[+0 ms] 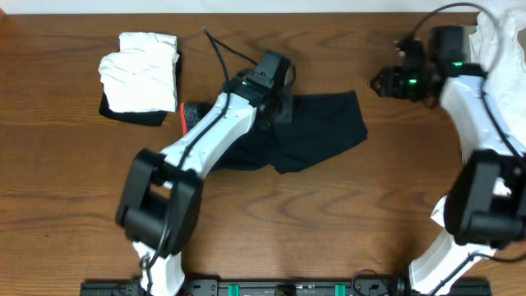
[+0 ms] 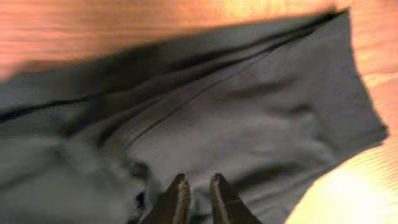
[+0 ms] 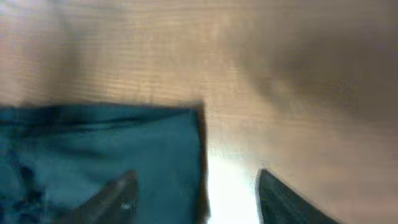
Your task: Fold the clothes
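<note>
On the brown wooden table (image 1: pixel 329 222) we see 1 pair of black leggings (image 1: pixel 329 131) lying flat but wrinkled in the middle, with a red edge (image 1: pixel 182 115) at its left end. We count also 1 folded pile (image 1: pixel 140 78) at the left, white cloth on black, and 1 white heap (image 1: pixel 503 33) in the far right corner. The left gripper (image 2: pixel 198 186) is low over the leggings, its 2 fingers only a little apart, and the right gripper (image 3: pixel 199 196) is spread wide and empty at the leggings' right edge.
</note>
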You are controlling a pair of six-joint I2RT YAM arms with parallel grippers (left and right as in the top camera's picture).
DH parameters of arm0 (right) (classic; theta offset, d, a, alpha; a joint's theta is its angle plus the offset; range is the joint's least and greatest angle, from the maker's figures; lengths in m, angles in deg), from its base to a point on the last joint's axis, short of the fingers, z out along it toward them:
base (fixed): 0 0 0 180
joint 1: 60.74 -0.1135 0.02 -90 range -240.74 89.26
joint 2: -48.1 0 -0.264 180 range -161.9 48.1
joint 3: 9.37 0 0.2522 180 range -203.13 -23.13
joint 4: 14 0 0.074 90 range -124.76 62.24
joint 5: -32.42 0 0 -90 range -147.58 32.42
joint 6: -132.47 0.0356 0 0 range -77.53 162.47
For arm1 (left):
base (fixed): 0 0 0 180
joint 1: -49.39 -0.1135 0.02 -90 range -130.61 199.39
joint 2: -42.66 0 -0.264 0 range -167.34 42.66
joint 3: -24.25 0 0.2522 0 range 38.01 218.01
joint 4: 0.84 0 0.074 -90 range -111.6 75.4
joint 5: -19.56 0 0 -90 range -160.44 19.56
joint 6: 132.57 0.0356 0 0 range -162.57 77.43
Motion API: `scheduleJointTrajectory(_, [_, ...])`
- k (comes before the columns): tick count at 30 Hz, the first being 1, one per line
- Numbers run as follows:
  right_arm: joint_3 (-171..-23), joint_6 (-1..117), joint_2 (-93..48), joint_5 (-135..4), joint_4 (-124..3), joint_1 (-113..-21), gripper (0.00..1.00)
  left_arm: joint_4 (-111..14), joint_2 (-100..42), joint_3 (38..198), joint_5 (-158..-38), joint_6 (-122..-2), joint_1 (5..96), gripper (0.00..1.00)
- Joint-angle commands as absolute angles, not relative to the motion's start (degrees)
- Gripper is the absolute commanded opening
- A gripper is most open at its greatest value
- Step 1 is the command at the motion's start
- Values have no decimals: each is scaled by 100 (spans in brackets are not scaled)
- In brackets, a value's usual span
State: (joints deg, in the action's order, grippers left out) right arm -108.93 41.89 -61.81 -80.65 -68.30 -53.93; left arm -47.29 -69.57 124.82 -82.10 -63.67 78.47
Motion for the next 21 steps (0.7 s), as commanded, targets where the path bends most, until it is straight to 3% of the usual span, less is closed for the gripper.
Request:
scheduleJointTrajectory(1, [-10869, 3835, -6144, -8310, -7400, -5063, 65, -4954, -6736, 12595, -7386, -6360, 7810, 21])
scheduleJointTrajectory(7, [-10233, 3500, -6146, -8870, -7757, -4816, 65, -5258, -6760, 12574, -7270, -6159, 7657, 32])
scheduleJointTrajectory(13, [-9418, 3419, -6153, -9764, -6891, -4844, 60, -5402, -6760, 12563, -7270, -6138, 7574, 33])
scheduleJointTrajectory(18, [-8816, 3994, -6157, -9856, -5862, -4844, 52, -5529, -6760, 12558, -7268, -6015, 7576, 33])
scheduleJointTrajectory(21, [-8500, 4337, -6157, -9858, -5287, -4844, 52, -5544, -6760, 12556, -7268, -6015, 7576, 33])
